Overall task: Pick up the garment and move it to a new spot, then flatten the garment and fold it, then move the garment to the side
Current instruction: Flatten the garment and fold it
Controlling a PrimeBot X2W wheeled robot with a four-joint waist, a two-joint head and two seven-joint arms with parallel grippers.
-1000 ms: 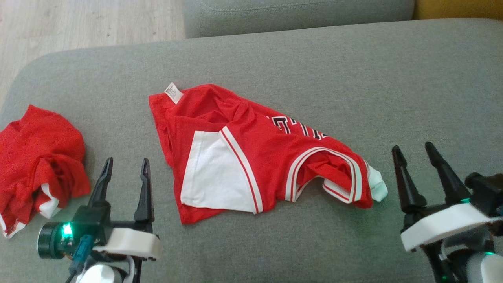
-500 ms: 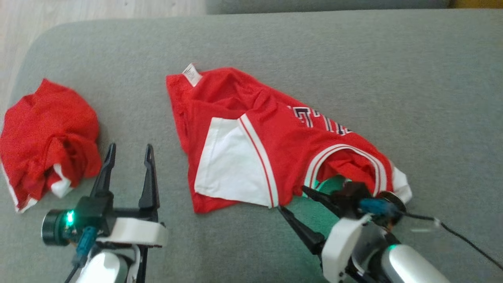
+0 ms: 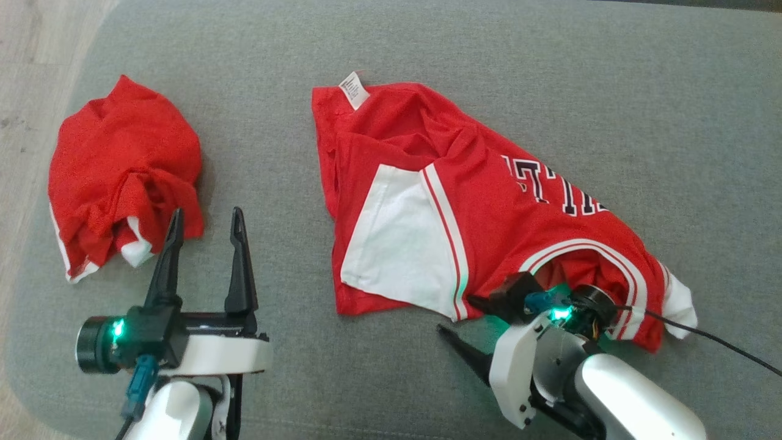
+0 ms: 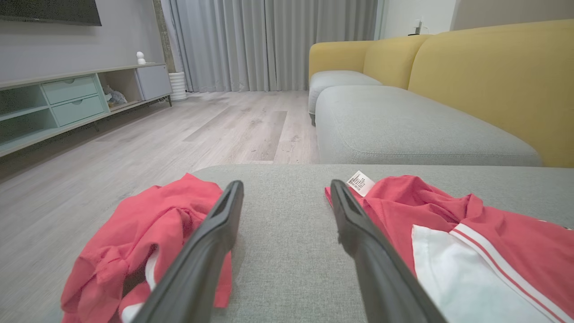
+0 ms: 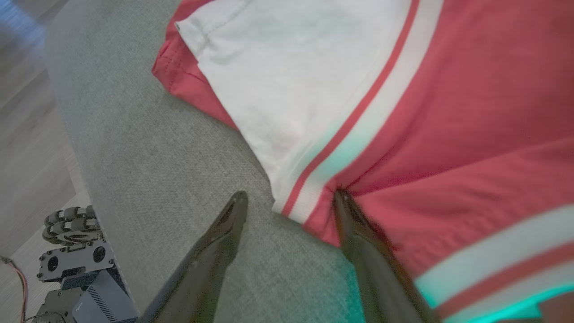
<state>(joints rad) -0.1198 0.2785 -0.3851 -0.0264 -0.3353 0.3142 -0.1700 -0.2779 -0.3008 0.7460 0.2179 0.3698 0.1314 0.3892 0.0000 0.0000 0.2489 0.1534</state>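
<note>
A red jersey (image 3: 489, 201) with a white side panel, striped trim and dark letters lies rumpled on the grey cushion (image 3: 550, 73); its tag (image 3: 354, 90) shows at the far corner. My right gripper (image 3: 458, 315) is open at the jersey's near edge, fingers pointing left. In the right wrist view the striped hem corner (image 5: 296, 206) lies between the right gripper's (image 5: 290, 195) fingers, and one finger touches the red cloth. My left gripper (image 3: 207, 212) stands open over bare cushion, apart from the jersey (image 4: 471, 233).
A second red garment (image 3: 122, 171) lies crumpled at the cushion's left, just beyond my left gripper (image 4: 286, 183). Wooden floor (image 3: 36, 61) borders the left edge. A yellow sofa (image 4: 493, 80) stands behind. The robot's base (image 5: 76, 264) sits below the cushion edge.
My right arm has swung in from the right and turned, bringing its open fingers to the jersey's near hem. The head camera has shifted. The left gripper has moved and turned slightly, staying open.
</note>
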